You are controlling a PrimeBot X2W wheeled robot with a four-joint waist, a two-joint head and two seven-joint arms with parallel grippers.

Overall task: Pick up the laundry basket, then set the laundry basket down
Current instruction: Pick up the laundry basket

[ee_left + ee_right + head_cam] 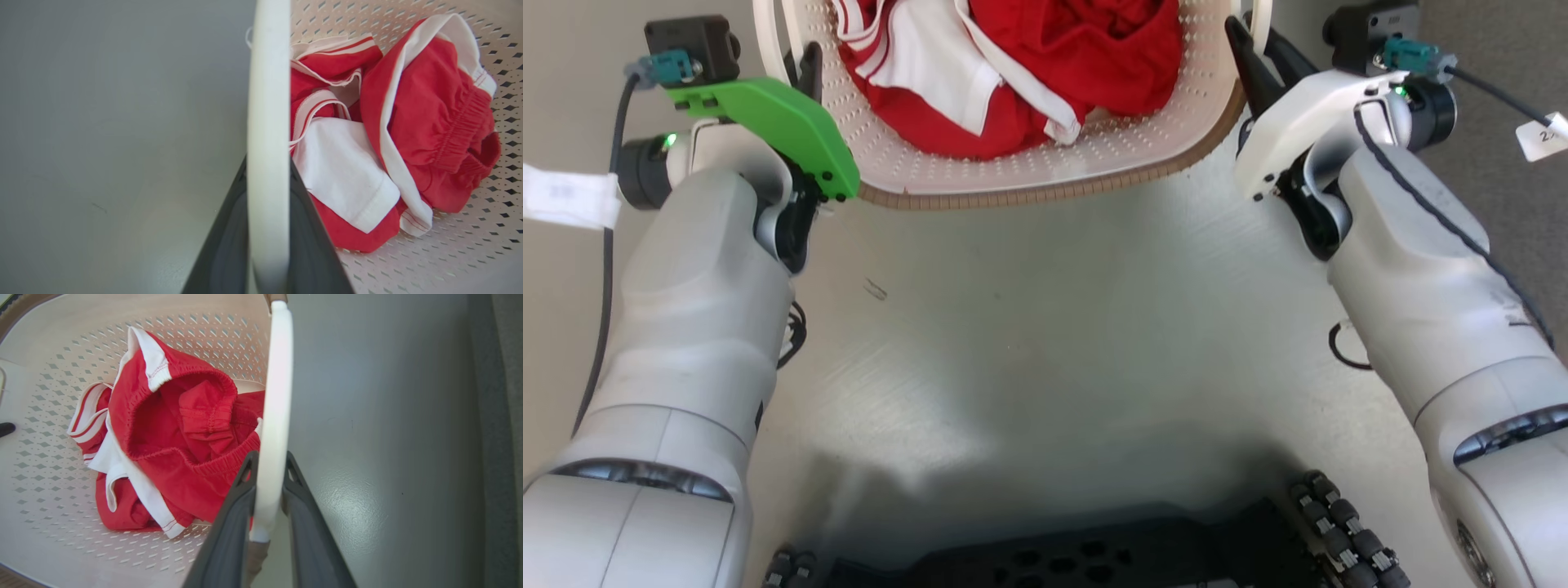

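Laundry basket point(1094, 151), cream and perforated with a brown rim, sitting at the top of the head view, straight ahead between the two arms and over the grey floor point(1045, 327). Carrying crumpled red-and-white clothes point(1086, 57) heaped toward the middle. Cannot tell from these views whether resting on the floor or already hanging just above it.

Being gripped on both sides. Left pincer point(267, 167) pinching the left handle point(267, 102), one dark finger pressing on each face of the white bar. Right pincer point(270, 457) doing the same on the right handle point(278, 388), seemingly nearer one end of the bar than the other.

Judging the step as the grasp just made and the start of the lift, with release not yet done.

Watching for trouble from here:
- Smooth, narrow bars sliding through the fingers under the load, more likely on the right with the hold sitting off-centre.
- Raising or lowering one arm faster than the other, tipping the laundry basket and spilling clothes over the rim.
- Pulling the arms apart or pushing them together, bending the thin handles or twisting one out of its hold.
- Letting go before reaching the floor, dropping the load and possibly toppling it.
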